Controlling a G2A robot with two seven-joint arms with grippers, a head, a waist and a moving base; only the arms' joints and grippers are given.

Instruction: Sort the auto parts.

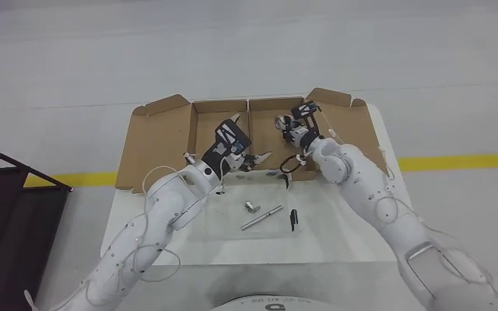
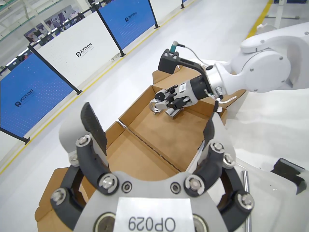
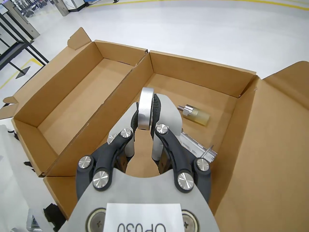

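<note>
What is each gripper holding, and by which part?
Right gripper: shut on a metal ring, with the fingers pinching its two flat sides. Left gripper: open, holding nothing.

Box (image 1: 167, 144): open cardboard, two compartments, upper centre, on the desk (image 1: 342, 233).
Left end effector (image 1: 250, 138): fingers spread, over the left compartment.
Right end effector (image 1: 282, 124): over the right compartment, gripping a ring (image 1: 280, 121).
Centre, below the box: cylinder (image 1: 250, 207), rod (image 1: 261, 218), black part (image 1: 293, 219).

White arms (image 1: 366, 194) carry black, silver-screwed jaws.
</note>
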